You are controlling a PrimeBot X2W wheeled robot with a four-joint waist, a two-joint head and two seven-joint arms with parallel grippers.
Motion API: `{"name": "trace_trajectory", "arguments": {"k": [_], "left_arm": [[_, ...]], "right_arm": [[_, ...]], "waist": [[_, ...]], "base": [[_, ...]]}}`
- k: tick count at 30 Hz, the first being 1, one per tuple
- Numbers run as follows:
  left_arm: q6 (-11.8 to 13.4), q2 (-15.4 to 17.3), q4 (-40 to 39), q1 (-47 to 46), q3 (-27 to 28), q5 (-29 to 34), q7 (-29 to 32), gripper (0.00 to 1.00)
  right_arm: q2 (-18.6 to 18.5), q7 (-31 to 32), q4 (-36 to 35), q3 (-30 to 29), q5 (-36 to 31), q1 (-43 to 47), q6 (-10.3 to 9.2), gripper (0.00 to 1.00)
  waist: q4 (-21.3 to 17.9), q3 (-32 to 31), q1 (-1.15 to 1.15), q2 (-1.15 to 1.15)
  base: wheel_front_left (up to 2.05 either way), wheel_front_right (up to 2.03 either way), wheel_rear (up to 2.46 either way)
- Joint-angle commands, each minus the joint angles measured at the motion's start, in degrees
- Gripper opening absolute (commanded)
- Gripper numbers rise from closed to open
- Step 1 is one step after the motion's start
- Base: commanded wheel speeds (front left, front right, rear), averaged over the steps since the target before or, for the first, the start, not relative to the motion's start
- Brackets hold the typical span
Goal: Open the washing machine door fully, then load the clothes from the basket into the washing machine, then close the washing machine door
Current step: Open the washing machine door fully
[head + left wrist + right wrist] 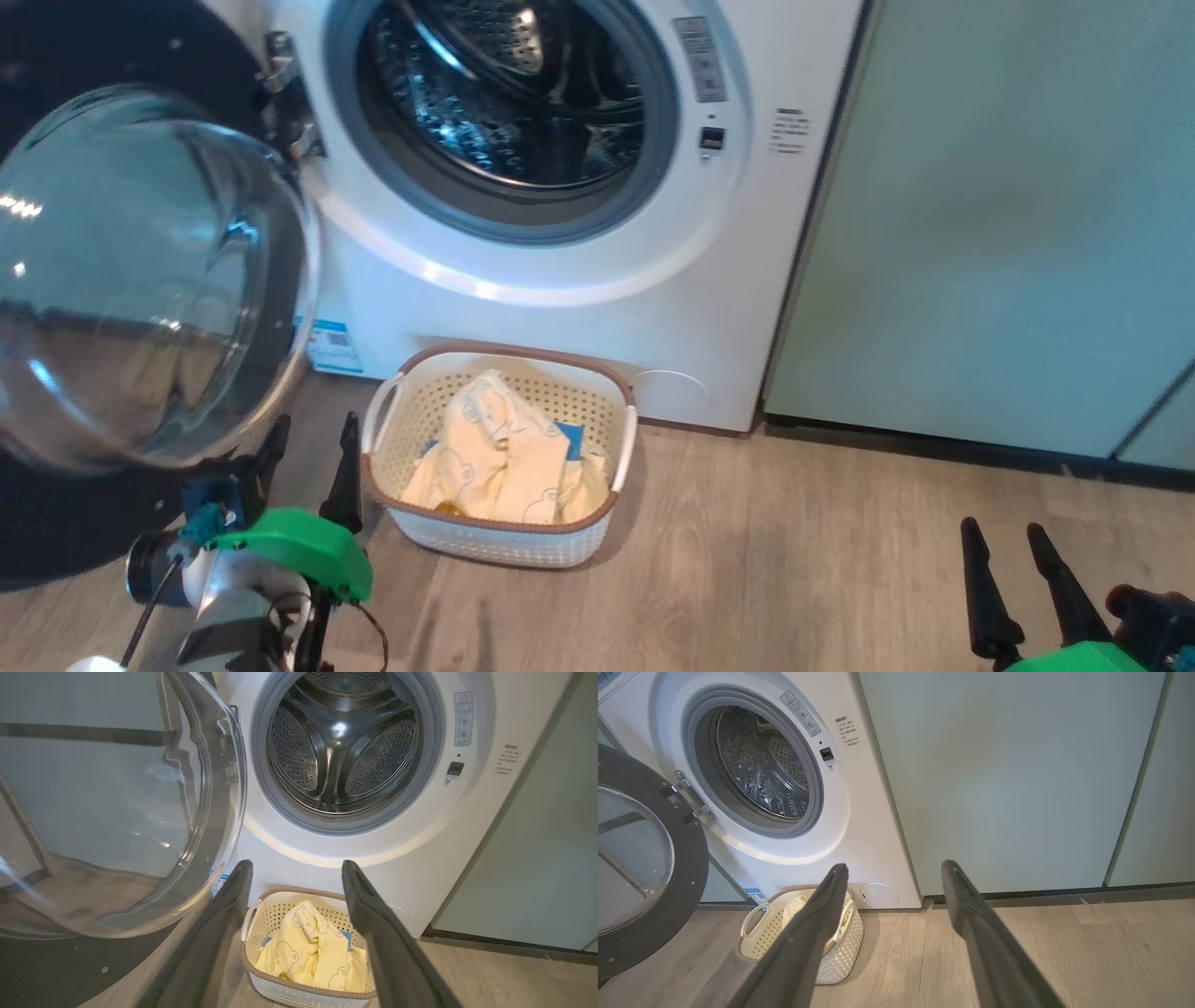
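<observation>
1. Left gripper [316,427]: lower left of the head view; two long dark fingers point up, spread wide, with nothing between them.
2. Left wrist [289,553]: green housing above a pale forearm [229,616].
3. Right gripper [1004,528]: lower right; fingers point up, parted, empty.
4. Right wrist [1083,658]: green housing at the bottom edge.

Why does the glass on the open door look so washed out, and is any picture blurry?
Head view: slightly blurred; the door glass mirrors the room, and a bright glare band curves across the washing machine. Left wrist view: sharper, with a light glinting inside the drum. Right wrist view: even light, the basket throwing a soft shadow on the floor.
</observation>
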Motion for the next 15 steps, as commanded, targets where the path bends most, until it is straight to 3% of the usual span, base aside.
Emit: {"name": "trace_trajectory", "arguments": {"k": [1, 15], "left_arm": [[-0.12, 1.21, -2.13, -1.72, 1.53, -0.39, -0.37, 1.0], [-0.39, 2.53, -1.28, 0.63, -2.45, -1.97, -0.37, 1.0]], "right_arm": [[-1.01, -0.55, -1.99, 0.9, -0.42, -1.61, -0.15, 1.0], [-1.38, -0.55, -3.53, -1.37, -1.66, -1.6, -0.15, 1.0]], "waist": [[-0.9, -0.03, 0.0, 0.0], [-6.39, -0.74, 0.0, 0.0]], "base": [[0.0, 0.0, 0.0], [0.0, 0.0, 0.0]]}}
